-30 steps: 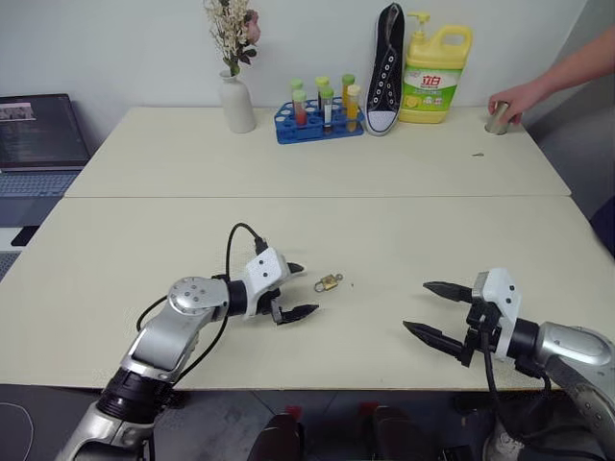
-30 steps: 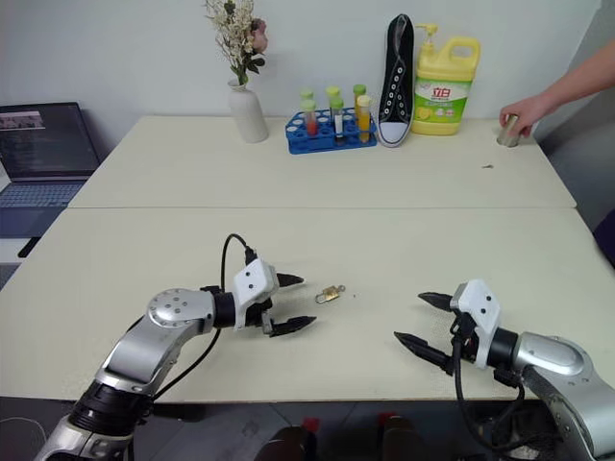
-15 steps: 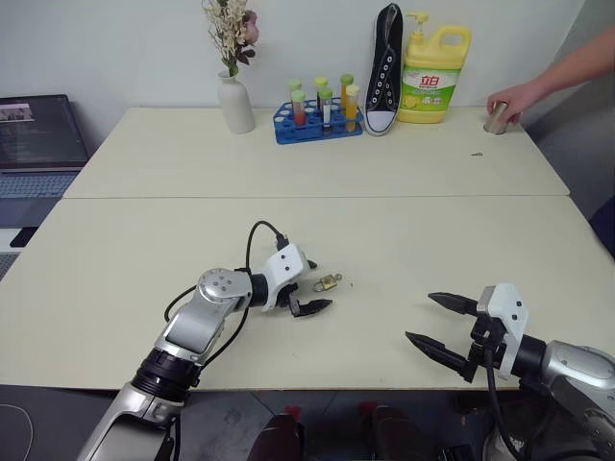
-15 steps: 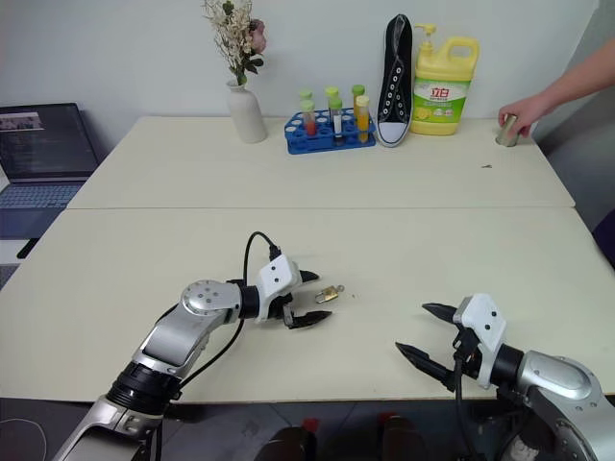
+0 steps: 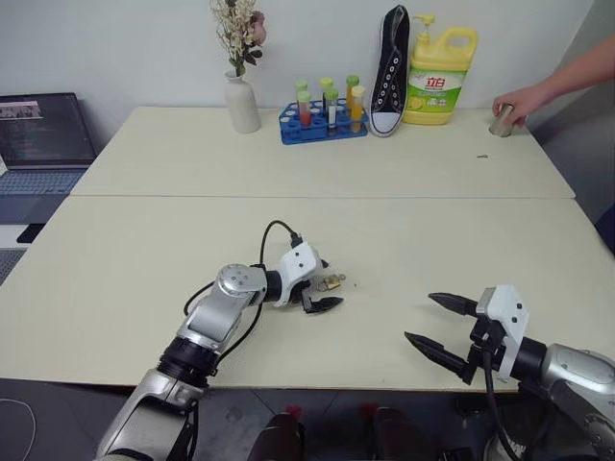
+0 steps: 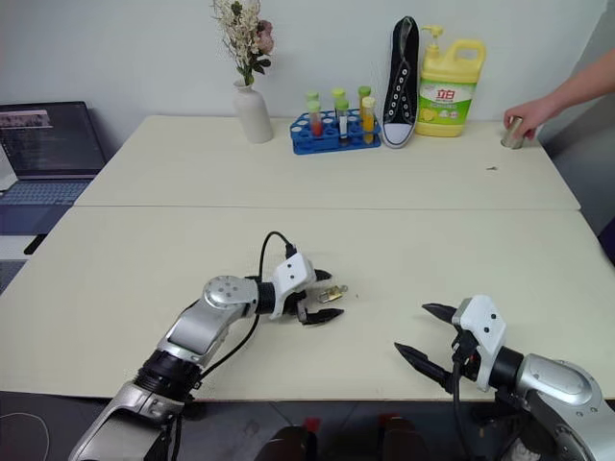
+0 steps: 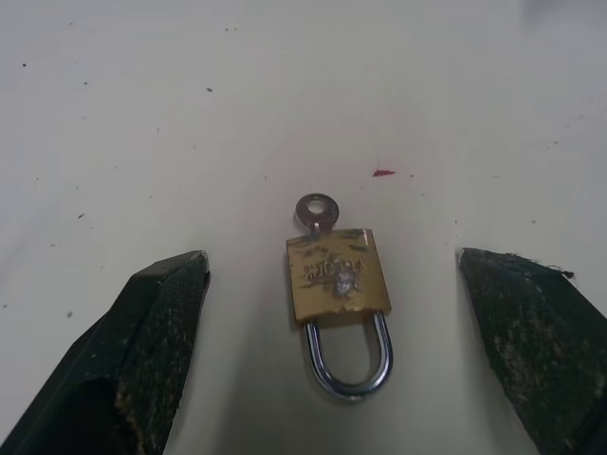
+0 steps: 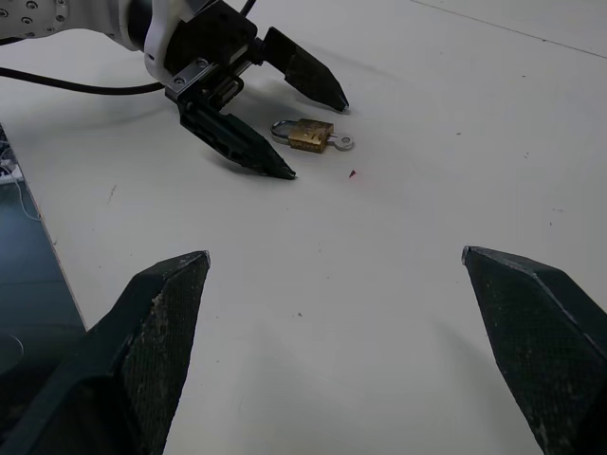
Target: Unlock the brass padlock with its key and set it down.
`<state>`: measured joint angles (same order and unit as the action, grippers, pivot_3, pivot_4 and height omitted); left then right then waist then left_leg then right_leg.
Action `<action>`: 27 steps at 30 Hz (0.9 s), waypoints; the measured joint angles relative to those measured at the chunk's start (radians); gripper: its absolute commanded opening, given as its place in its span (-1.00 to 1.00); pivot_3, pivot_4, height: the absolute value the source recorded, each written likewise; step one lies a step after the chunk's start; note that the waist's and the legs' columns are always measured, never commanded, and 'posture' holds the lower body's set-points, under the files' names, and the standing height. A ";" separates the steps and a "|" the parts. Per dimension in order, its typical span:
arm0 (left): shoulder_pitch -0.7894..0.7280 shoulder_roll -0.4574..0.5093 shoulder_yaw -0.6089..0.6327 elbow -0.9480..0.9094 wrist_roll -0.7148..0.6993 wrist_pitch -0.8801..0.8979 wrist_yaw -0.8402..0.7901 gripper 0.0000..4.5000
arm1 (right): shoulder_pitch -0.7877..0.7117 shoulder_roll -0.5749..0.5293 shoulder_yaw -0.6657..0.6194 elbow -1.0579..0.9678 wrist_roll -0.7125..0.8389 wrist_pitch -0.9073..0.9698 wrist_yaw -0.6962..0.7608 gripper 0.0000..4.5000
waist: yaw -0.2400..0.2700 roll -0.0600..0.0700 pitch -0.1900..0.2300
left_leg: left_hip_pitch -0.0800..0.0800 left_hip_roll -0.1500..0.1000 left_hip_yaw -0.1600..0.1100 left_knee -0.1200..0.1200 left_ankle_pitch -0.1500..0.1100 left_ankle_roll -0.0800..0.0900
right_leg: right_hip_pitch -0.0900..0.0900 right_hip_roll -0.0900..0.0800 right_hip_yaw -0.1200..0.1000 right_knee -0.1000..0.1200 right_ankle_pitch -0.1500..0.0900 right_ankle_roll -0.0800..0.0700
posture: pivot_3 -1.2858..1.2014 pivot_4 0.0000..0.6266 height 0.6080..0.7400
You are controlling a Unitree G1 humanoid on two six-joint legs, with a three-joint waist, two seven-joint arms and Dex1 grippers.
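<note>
The padlock (image 7: 339, 282) lay flat on the table (image 5: 144, 250), key (image 7: 317, 212) seated in its base, shackle toward the left gripper (image 5: 325, 289), whose spread jaws flanked it untouched, evidently positioned to grasp. The right gripper (image 5: 432, 323) waited apart, jaws spread, empty.

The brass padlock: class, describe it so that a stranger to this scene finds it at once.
On the near cream table, look between the fingers of the left claw, which is open. There lies flat a small golden-brass rectangular padlock with a silver U-shaped shackle, a tiny silver key in its base. It is the only metal thing on that table.
</note>
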<state>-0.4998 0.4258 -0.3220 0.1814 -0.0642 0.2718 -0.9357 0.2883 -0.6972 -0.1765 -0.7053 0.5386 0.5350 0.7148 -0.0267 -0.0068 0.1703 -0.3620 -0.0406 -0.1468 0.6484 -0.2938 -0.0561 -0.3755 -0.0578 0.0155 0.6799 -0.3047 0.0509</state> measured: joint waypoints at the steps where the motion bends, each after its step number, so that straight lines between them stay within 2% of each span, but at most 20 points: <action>1: -0.006 0.000 -0.002 0.008 0.000 -0.001 -0.004 0.91 | 0.001 0.000 0.000 -0.001 0.000 0.000 -0.001 1.00 | 0.000 0.000 0.000 | 0.000 0.000 0.000 0.000 0.000 0.000 | 0.001 0.000 0.000 0.000 0.000 0.000 | 0.03 -0.52 1.00; 3: -0.012 0.000 -0.007 0.015 0.000 -0.001 -0.015 0.74 | 0.005 0.000 0.000 -0.007 0.000 0.001 -0.005 1.00 | 0.000 0.000 0.000 | 0.001 0.000 0.000 0.000 0.000 0.000 | 0.002 0.000 0.000 0.000 0.000 0.000 | 0.03 -0.52 1.00; 11: -0.013 0.003 -0.025 0.017 0.003 -0.004 -0.037 -0.35 | 0.006 0.003 0.000 -0.020 0.003 0.002 -0.021 1.00 | 0.000 0.000 -0.001 | 0.003 0.000 -0.001 0.001 0.000 0.000 | 0.003 0.000 0.000 0.000 0.001 0.001 | 0.03 -0.52 1.00; 13: -0.014 0.005 -0.025 0.016 0.007 -0.003 -0.037 -0.57 | 0.006 0.004 0.001 -0.020 0.004 0.002 -0.024 1.00 | -0.001 0.000 -0.001 | 0.004 0.001 -0.001 0.000 0.000 0.000 | 0.003 0.001 0.000 0.000 0.001 0.001 | 0.03 -0.52 1.00; 27: 0.007 0.024 -0.017 -0.007 -0.001 -0.018 -0.061 -0.56 | -0.005 0.004 0.003 -0.020 0.004 0.003 -0.036 1.00 | -0.005 -0.001 -0.002 | 0.004 0.001 0.000 0.000 0.000 0.000 | 0.003 0.001 0.001 0.000 0.001 0.001 | 0.03 -0.52 1.00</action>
<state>-0.4929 0.4496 -0.3386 0.1747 -0.0651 0.2536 -0.9965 0.2836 -0.6928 -0.1735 -0.7255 0.5426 0.5380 0.6785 -0.0319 -0.0079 0.1686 -0.3583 -0.0393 -0.1472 0.6483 -0.2936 -0.0556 -0.3728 -0.0564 0.0161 0.6800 -0.3040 0.0523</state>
